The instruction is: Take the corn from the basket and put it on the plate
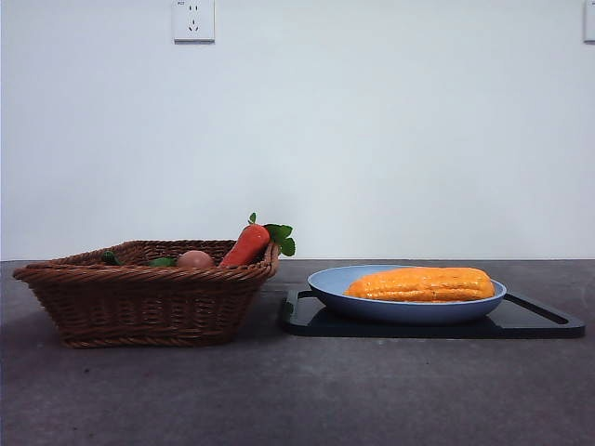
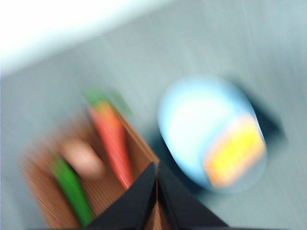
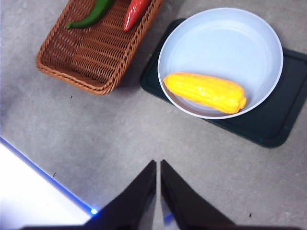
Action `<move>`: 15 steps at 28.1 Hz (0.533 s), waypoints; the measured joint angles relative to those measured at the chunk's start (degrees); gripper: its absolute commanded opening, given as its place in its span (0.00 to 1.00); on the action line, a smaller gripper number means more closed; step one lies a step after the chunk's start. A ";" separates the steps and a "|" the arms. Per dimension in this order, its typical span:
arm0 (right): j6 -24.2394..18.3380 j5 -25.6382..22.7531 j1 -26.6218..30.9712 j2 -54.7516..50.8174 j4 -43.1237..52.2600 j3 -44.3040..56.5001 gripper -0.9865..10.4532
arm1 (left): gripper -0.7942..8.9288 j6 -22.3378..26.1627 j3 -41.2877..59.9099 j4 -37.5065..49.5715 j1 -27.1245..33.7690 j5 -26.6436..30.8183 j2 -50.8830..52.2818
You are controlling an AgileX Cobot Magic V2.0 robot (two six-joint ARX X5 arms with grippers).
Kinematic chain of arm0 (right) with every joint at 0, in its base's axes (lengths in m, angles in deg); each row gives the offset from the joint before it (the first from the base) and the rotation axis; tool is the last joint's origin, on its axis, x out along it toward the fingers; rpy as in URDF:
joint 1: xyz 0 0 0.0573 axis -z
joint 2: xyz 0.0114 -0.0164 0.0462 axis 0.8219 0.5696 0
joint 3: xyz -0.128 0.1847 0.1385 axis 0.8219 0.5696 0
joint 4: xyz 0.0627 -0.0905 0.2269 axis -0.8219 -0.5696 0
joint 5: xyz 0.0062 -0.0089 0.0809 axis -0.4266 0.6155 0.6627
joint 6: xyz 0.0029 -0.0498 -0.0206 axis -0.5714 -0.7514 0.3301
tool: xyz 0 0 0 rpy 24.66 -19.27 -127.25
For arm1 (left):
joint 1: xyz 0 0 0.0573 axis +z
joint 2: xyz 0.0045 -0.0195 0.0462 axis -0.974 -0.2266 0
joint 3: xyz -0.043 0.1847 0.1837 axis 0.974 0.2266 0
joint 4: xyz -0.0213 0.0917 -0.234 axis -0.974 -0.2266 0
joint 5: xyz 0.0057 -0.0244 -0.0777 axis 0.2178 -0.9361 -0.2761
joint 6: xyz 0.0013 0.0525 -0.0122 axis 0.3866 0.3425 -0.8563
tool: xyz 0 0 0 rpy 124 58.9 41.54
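Corn on the plate, both arms clear of it.

The brown woven wicker basket (image 1: 149,297) holds only a carrot, a ball and a green pepper; the round light-blue plate (image 1: 406,305) carries the long orange-yellow corn (image 1: 420,284) close to its rim (a knock could roll it off). The left gripper (image 2: 157,191) and right gripper (image 3: 158,191) have jaws pressed together, holding nothing.

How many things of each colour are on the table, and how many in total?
Orange-yellow: 1, the corn
Red-orange: 1, the carrot
Green: 1, the long green vegetable
Pinkish-brown: 1, the ball
Brown: 1, the basket
Light blue: 1, the plate
Black: 1, the tray
Total: 7
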 measured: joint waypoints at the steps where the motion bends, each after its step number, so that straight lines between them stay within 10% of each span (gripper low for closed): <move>1: 0.00 0.00 0.00 0.00 0.50 0.00 0.09 | 0.09 0.59 1.42 4.09 2.71 -0.04 2.91; 15: 0.00 0.00 0.00 0.00 3.96 0.00 0.09 | 0.09 2.51 46.69 33.14 30.21 -0.07 41.79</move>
